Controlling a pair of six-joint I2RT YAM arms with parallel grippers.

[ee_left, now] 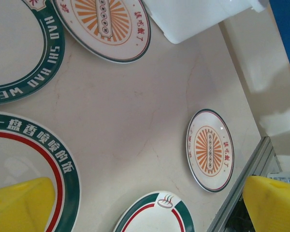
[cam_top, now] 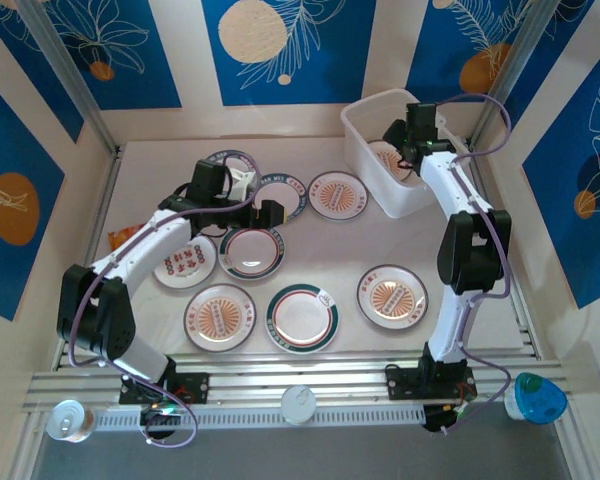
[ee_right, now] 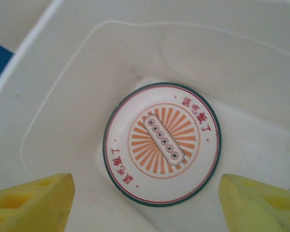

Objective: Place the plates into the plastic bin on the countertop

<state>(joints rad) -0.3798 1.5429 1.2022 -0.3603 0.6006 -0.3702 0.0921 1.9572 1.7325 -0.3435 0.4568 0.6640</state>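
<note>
Top external view, read with both wrist views. I see the pale beige countertop (cam_top: 380, 240) spanning the enclosure between cream and blue walls. Two arms rise from its near edge: the left arm (cam_top: 145, 250) bends inward over the plate cluster, and the right arm (cam_top: 470, 250) reaches to the far right corner. In that corner stands the plastic bin (cam_top: 358, 140), white, translucent and upright on the countertop. One binned plate (ee_right: 162, 145), with an orange sunburst centre, lies flat and face up on the bin floor. Eight more plates lie flat on the countertop outside the bin. Among them are a far sunburst plate (cam_top: 337, 195) just left of the bin, a right sunburst plate (cam_top: 392, 296) apart from the rest, a near sunburst plate (cam_top: 219, 317), a green-rimmed plate (cam_top: 302, 318) just beside it, and a red-ringed plate (cam_top: 250, 252) at the cluster's middle. The right gripper (ee_right: 146, 205) hangs inside the bin above the binned plate; its yellow fingers (ee_right: 31, 203) stand spread apart with nothing between them. The left gripper (ee_left: 145, 208) hangs over the cluster above the red-ringed plate, fingers (ee_left: 19, 205) spread wide and holding nothing. An orange snack packet (cam_top: 120, 237) shows at the left edge, partly hidden by the left arm.
</note>
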